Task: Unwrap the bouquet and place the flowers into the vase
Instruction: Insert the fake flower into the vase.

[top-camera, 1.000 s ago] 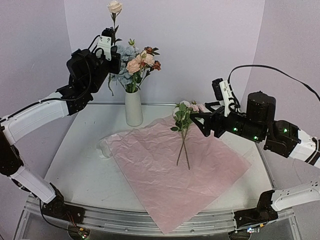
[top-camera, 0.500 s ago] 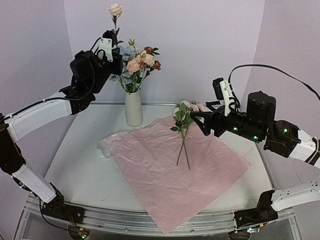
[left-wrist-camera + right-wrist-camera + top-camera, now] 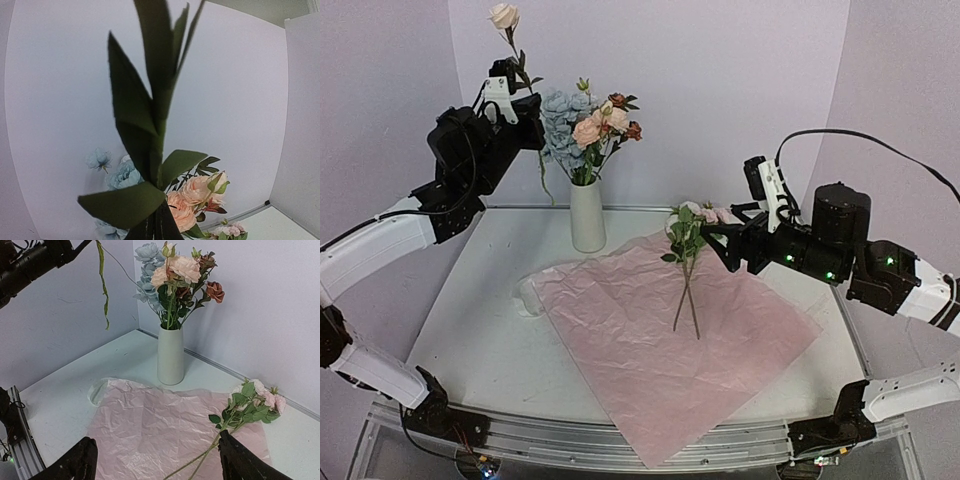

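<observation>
Holding a long-stemmed cream-pink artificial rose [image 3: 503,15] high over the far left corner of the counter [image 3: 480,330], the left gripper [image 3: 523,88] is clenched on the stem partway down. The bloom points up and the thin tail dangles to the left of the vase's blooms, not over its mouth. The stem probably needs more lift before it can be threaded in.

Just right of it, near the far edge, stands the off-white cylindrical ceramic vase [image 3: 587,215], upright and already crowded with pale blue, peach and rust flowers [image 3: 588,125]. Little room seems left at the mouth, and the standing heads are in the way.

A pale curl [image 3: 525,298], ribbon or film I cannot tell, lies at the left edge of the lilac-pink crinkled paper sheet [image 3: 670,340], which is spread flat across the counter's middle. On the sheet's far right part lie two leafy pink-bloomed stems [image 3: 685,270]. Beside their heads the right gripper [image 3: 718,245] hangs released and empty, likely poised to take them.
</observation>
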You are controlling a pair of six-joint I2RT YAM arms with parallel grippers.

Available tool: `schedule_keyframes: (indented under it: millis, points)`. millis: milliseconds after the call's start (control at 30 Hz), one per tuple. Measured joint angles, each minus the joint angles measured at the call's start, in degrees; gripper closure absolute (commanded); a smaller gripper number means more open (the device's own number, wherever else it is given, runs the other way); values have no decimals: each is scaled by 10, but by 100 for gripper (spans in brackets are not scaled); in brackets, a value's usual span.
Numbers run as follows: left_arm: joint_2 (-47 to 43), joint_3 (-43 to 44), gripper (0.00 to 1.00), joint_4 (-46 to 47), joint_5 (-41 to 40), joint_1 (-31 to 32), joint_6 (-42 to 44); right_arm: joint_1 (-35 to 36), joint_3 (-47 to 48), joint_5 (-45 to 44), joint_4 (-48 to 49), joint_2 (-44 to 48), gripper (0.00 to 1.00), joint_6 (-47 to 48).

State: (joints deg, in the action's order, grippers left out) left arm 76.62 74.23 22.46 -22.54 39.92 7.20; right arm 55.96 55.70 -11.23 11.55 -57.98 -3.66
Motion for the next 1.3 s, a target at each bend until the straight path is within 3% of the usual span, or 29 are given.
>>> schedule_keyframes:
  millis: [267, 800, 1300]
  points:
    - [10, -2, 100, 0, 1, 0, -8, 0, 0, 0, 0, 0, 16, 0]
    - [124, 61, 100, -11, 3, 0, 14, 0, 0, -6, 0, 5, 16, 0]
    - [126, 79, 100, -14, 3, -1, 35, 0, 0, -8, -1, 4, 16, 0]
